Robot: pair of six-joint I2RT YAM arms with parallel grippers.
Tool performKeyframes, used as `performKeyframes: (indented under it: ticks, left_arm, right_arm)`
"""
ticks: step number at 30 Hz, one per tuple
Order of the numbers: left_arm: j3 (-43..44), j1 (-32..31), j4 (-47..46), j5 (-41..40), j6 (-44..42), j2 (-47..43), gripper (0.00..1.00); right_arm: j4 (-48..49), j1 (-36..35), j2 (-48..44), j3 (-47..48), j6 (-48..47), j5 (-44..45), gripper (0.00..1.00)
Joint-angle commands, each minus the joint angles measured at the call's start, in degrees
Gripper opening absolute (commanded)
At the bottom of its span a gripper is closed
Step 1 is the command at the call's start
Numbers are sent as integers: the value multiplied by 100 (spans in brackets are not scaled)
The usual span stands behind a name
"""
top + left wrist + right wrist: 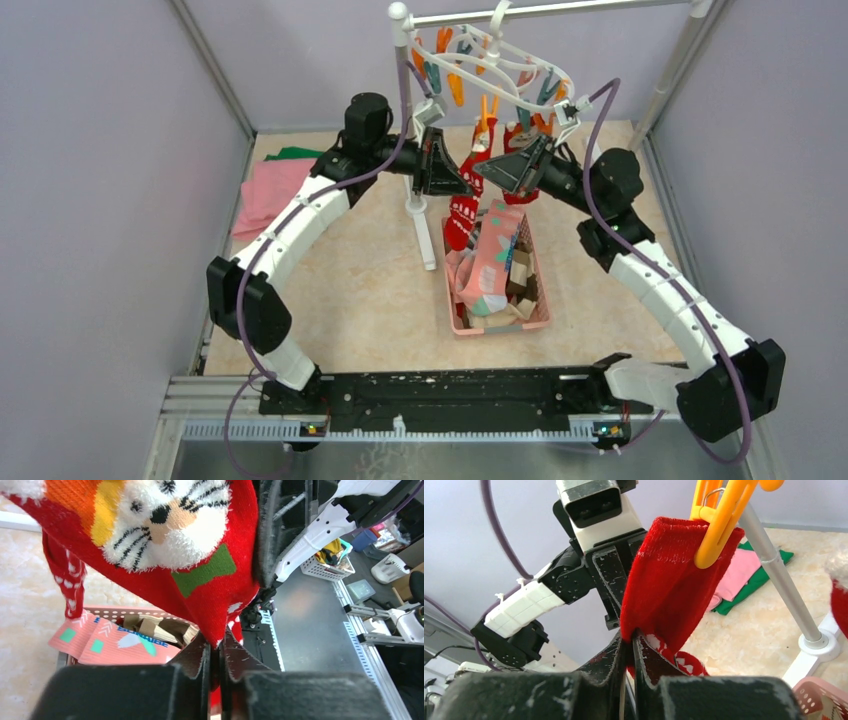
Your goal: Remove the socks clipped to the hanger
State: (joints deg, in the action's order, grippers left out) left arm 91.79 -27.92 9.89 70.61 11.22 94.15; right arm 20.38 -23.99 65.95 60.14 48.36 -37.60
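The white hanger (497, 62) hangs from the rail with orange and teal pegs. Two red socks hang under it. My left gripper (468, 184) is shut on the middle of a red sock with a cat face (165, 555), seen in the left wrist view (215, 647). My right gripper (486, 172) is shut on the edge of a red sock (669, 585) just below an orange peg (719, 525) that clips its cuff; the jaws show in the right wrist view (630, 640). Another red sock with white marks (67, 580) hangs beside the cat sock.
A pink basket (452, 300) under the hanger holds a pink sock (492, 260) and brown argyle socks (520, 275). The metal stand's pole (412, 150) and white foot (428, 245) are left of it. Pink and green cloths (268, 190) lie at the far left.
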Motion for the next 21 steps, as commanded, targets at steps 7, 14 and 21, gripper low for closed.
performKeyframes:
  ticks: [7,14,21]
  left_arm:
    - [25,-38,-328,-384,92,-61,0]
    - [102,-99,-318,-520,181,-27,0]
    - [123,-123,-299,-574,198,6,0]
  right_arm:
    - [-1002,176,175,956,-1040,1127,67]
    - [-992,180,766,1722,-1403,1784,69]
    - [-675,115,1064,1839,-1421,2112,63]
